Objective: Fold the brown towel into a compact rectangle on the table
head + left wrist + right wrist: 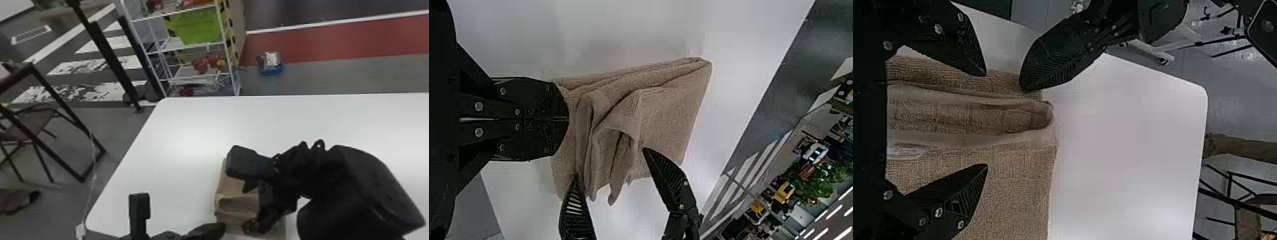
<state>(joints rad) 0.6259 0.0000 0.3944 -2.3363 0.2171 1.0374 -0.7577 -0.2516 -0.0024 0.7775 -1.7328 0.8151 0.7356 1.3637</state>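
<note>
The brown towel (237, 188) lies folded on the white bench (191, 134), at the lower edge of the head view, a little right of centre. The right arm comes in from the lower right and covers much of it there. The right gripper (247, 207) is over the towel with its fingers spread. The left gripper (219, 228), beside the towel at the bottom edge, has its fingers closed flat together, which the left wrist view makes plain; whether they touch the cloth, I cannot tell.

The left wrist view gives more of the towel's outline: a flat folded part, with layers doubled along one side and loose, rumpled flaps by the right gripper's parted fingers. The right wrist view looks in closer, onto a rounded fold running between the open fingers, and a small pale patch (905, 151) on the cloth. The left gripper's fingertips appear there near the end of that fold.

In the head view, a white rack (188, 46) with a green bin (198, 27) stands beyond the bench at upper centre, and a chair (28, 126) at the left edge.
</note>
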